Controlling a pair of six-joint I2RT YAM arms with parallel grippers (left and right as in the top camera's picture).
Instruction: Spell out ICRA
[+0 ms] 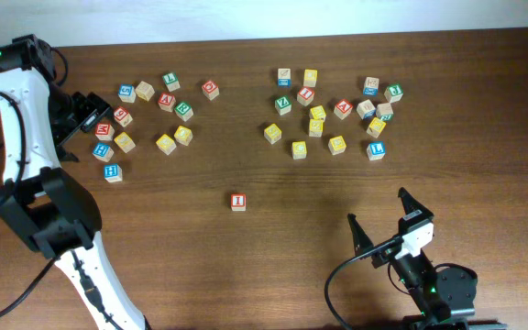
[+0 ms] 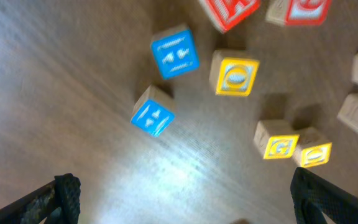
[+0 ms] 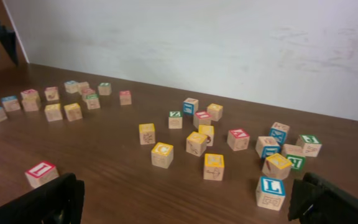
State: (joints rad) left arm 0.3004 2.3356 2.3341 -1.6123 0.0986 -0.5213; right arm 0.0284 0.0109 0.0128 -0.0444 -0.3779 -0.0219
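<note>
dark wood tabletop (image 1: 246, 257) is carrying two scattered clusters of cubes. the i (image 1: 238, 201) is sitting alone at front centre, well apart from both. both grippers are standing wide and holding nothing: the left gripper (image 1: 85, 115) is hovering over the left cluster (image 1: 154, 115), and the right gripper (image 1: 377, 208) is hanging near the front edge. a yellow cube (image 3: 162, 154), seemingly the c, is lying ahead and left of the right jaws in the right cluster (image 3: 238, 146), so the right arm is looking nearer. it is offering no long axis.

Even light, left wrist view blurred (some glare)
</note>
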